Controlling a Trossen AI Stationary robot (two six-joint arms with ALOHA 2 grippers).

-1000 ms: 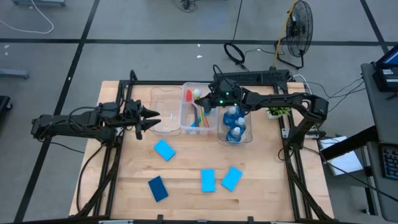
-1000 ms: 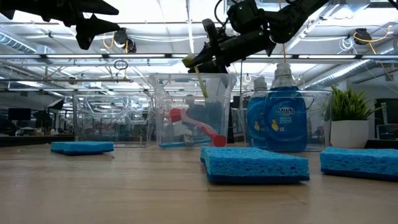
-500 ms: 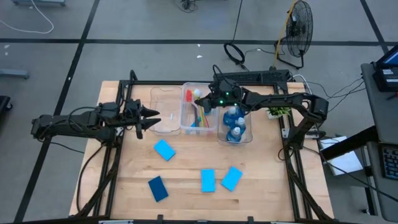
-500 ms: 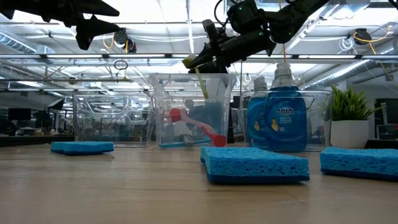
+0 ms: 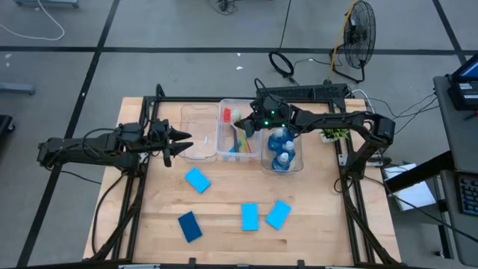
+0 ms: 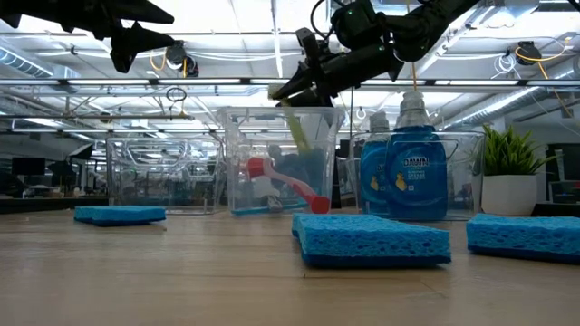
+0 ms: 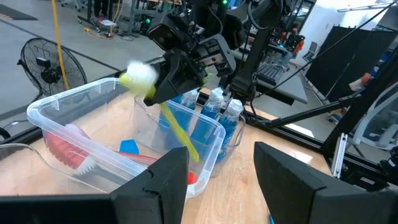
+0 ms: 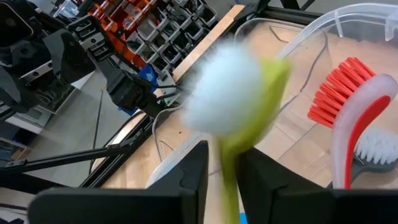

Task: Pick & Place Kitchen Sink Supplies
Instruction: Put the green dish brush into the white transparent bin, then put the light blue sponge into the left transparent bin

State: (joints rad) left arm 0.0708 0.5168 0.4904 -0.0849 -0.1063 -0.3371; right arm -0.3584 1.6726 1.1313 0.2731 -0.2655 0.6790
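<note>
Nearest on the table (image 5: 321, 232) lie four flat sponges: a dark blue sponge (image 5: 190, 226), then three lighter ones, sponge one (image 5: 249, 217), sponge two (image 5: 278, 214) and sponge three (image 5: 197, 179). Behind them stand three clear bins, the empty bin (image 5: 198, 134), the middle bin (image 5: 239, 153) holding a red brush (image 8: 348, 124) and other brushes, and the right bin (image 5: 284, 166) with blue bottles (image 6: 412, 167), whose number I cannot tell. The right gripper (image 7: 186, 71) hangs over the middle bin with the yellow-green brush (image 7: 171, 118) between its loosened fingers, handle down inside the bin, while the left gripper (image 5: 181, 140) waits with fingers apart, holding nothing, beside the empty bin.
</note>
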